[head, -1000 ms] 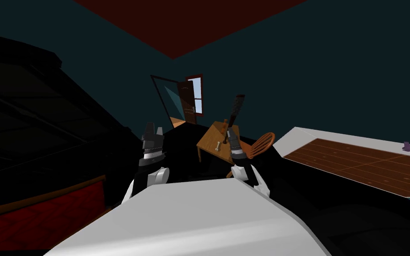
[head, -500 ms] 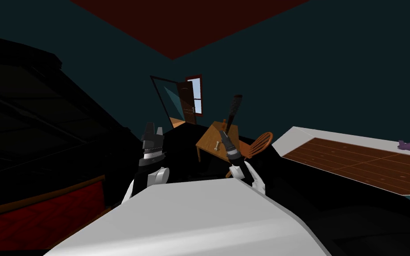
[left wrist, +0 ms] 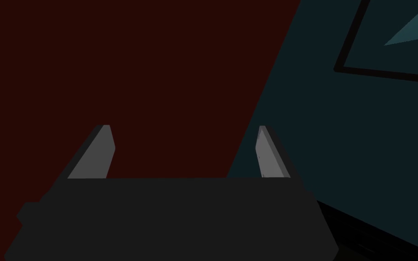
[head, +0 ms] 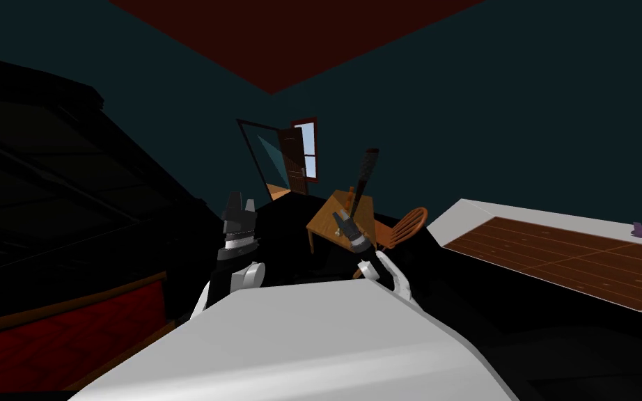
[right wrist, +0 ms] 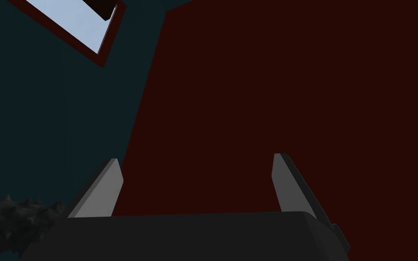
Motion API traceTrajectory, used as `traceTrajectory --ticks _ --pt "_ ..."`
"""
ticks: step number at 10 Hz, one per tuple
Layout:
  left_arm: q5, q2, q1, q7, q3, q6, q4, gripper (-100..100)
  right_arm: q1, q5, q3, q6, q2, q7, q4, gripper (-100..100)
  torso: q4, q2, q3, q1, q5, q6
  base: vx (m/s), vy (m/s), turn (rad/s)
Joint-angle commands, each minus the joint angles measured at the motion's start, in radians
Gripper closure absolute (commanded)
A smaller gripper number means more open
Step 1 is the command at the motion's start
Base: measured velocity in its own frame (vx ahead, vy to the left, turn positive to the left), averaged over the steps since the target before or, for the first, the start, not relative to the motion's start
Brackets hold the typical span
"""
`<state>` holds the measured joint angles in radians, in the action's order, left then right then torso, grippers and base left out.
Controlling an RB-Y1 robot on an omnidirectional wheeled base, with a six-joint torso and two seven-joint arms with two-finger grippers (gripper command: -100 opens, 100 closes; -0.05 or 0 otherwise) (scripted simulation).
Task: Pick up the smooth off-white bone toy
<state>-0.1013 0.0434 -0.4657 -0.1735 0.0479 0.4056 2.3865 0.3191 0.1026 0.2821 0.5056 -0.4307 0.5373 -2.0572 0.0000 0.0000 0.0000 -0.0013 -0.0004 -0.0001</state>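
Note:
A small wooden table stands ahead beside a wooden chair. In the head view my right gripper hangs in front of the tabletop and covers its middle, so the pale bone toy is partly hidden behind it. The right gripper is open with nothing between its fingers, and it points up at the dark red ceiling. My left gripper is held up at my left side. The left gripper is open and holds nothing.
A dark spiky pole rises from the table, and its spiky end lies close to my right hand. A white-edged platform with brown planks lies to the right. An open door is far ahead. Dark furniture fills the left.
My right arm has come down and drawn back toward me. Its gripper now covers part of the spot on the tabletop where the pale bone toy showed before. The left arm has not moved.

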Motion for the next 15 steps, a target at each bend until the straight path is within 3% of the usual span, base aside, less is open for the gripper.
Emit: traceTrajectory --ticks 1,4,5,6,7,8,9,10,11,12,15 --pt "0.000 0.000 0.000 0.000 0.000 0.000 0.000 0 -0.013 0.016 0.021 0.007 -0.011 0.040 0.022 -100 0.000 0.000 0.000 0.000 0.000 0.000 -0.002 -0.018 0.027" --pt "0.000 0.000 0.000 0.000 0.000 0.000 0.000 0 -0.055 0.067 0.086 0.023 -0.086 0.126 0.100 -100 0.000 0.000 0.000 0.000 0.000 0.000 0.005 -0.018 0.047" --pt "0.000 0.000 0.000 0.000 0.000 0.000 0.000 0 -0.055 0.067 0.086 0.023 -0.086 0.143 0.100 -100 0.000 -0.001 0.000 0.000 0.000 0.000 0.006 -0.017 0.038" --pt "0.000 0.000 0.000 0.000 0.000 0.000 0.000 0 -0.075 0.093 0.118 0.030 -0.124 0.174 0.142 -100 0.000 -0.001 0.000 0.000 0.000 0.000 0.008 -0.017 0.084" --pt "0.000 0.000 0.000 0.000 0.000 0.000 0.000 0 -0.075 0.093 0.118 0.030 -0.124 0.197 0.143 -100 0.000 -0.001 0.000 0.000 0.000 0.000 0.009 -0.017 0.037" --pt "0.000 0.000 0.000 0.000 0.000 0.000 0.000 0 -0.095 0.120 0.150 0.036 -0.162 0.228 0.188 -100 0.000 -0.001 0.000 0.000 0.000 0.000 0.015 -0.014 0.074" --pt "0.000 0.000 0.000 0.000 0.000 0.000 0.000 0 -0.095 0.120 0.150 0.036 -0.162 0.252 0.188 -100 0.000 -0.001 -0.001 0.000 0.000 0.000 0.012 -0.013 0.054" --pt "0.000 0.000 0.000 0.000 0.000 0.000 0.000 0 -0.113 0.146 0.182 0.041 -0.201 0.283 0.228 -100 0.000 -0.001 -0.001 0.001 0.000 0.000 0.015 -0.011 0.111" --pt "0.000 0.000 0.000 0.000 0.000 0.000 0.000 0 -0.113 0.146 0.182 0.041 -0.201 0.307 0.234 -100 0.000 -0.001 -0.001 0.001 0.000 0.000 0.015 -0.011 0.052" --pt "0.000 0.000 0.000 0.000 0.000 0.000 0.000 0 -0.131 0.173 0.214 0.045 -0.240 0.339 0.274 -100 0.000 -0.001 -0.001 0.001 0.000 0.000 0.022 -0.008 0.111" --pt "0.000 0.000 0.000 0.000 0.000 0.000 0.000 0 -0.148 0.199 0.246 0.047 -0.279 0.418 0.332 -100 0.000 -0.002 -0.001 0.001 0.000 0.000 0.021 -0.006 0.086"
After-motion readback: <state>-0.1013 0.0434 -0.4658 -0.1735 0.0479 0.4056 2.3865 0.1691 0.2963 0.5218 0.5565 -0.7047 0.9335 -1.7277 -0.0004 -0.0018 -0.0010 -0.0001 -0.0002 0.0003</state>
